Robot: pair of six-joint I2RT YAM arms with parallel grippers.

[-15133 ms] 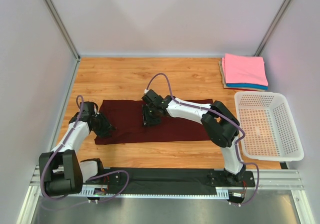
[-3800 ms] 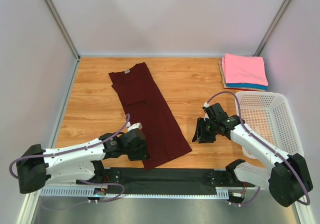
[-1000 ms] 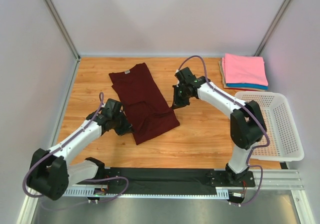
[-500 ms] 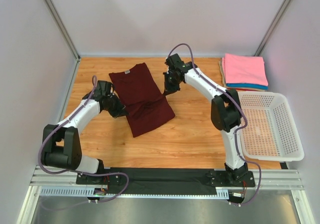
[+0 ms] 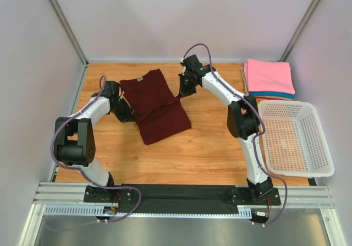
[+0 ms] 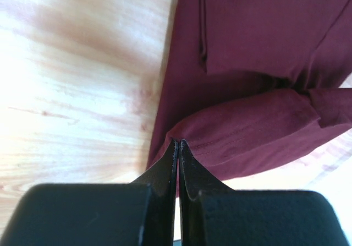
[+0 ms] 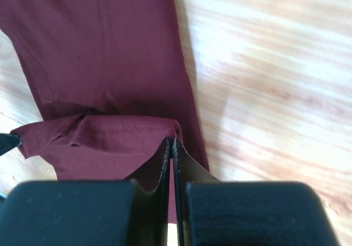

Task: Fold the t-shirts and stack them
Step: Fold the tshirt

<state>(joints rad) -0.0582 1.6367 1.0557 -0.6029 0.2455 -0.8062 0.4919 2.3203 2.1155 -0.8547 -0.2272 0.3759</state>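
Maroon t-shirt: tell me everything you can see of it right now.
The maroon t-shirt is plain, soft fabric with a small pale neck label at its far end. It lies diagonally on the wooden table, folded narrow, its near end doubled back over the body in a loose fold. The left gripper and right gripper are each shut on an edge of that lifted layer.

Neck label (image 5: 139,79) (on maroon tee (image 5: 162,114)) illegibly small

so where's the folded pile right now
Top view: the folded stack sits at the far right corner of the table, just behind the white basket, right of the maroon t-shirt.
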